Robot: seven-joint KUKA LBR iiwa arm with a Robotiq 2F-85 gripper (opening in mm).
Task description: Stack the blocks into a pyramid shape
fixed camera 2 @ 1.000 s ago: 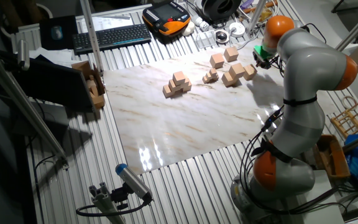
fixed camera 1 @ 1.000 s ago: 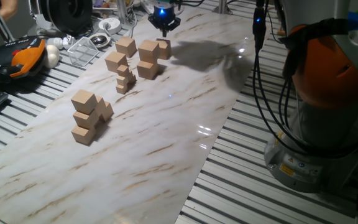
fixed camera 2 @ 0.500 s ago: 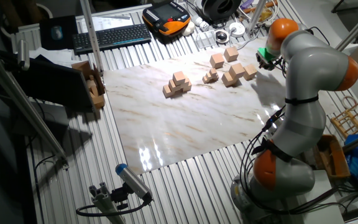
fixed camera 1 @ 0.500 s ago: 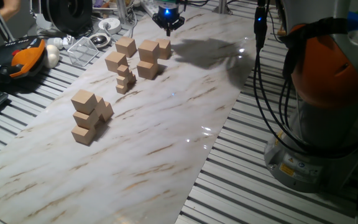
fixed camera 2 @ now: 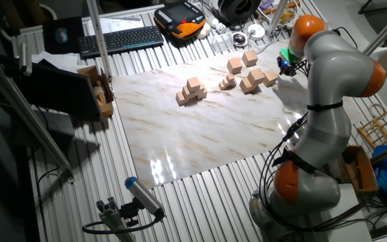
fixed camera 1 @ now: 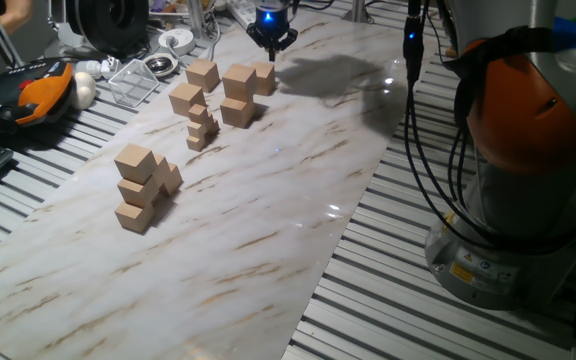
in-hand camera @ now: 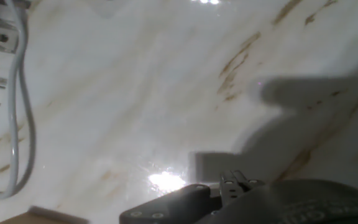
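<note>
Tan blocks (fixed camera 1: 238,94) beside claw (fixed camera 1: 271,40)

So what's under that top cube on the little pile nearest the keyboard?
The top cube sits on more tan cubes, stacked on the marble table. How many are in the pile cannot be counted; some hide behind others.

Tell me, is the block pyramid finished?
Not yet. One small pile stands apart, while other blocks sit loose near the gripper.

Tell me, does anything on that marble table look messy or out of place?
Mostly no. The stepped pile of wooden cubes looks neat, its cubes lined up with each other. The loose blocks near the end effector sit scattered. Nothing spilled or broken.
</note>
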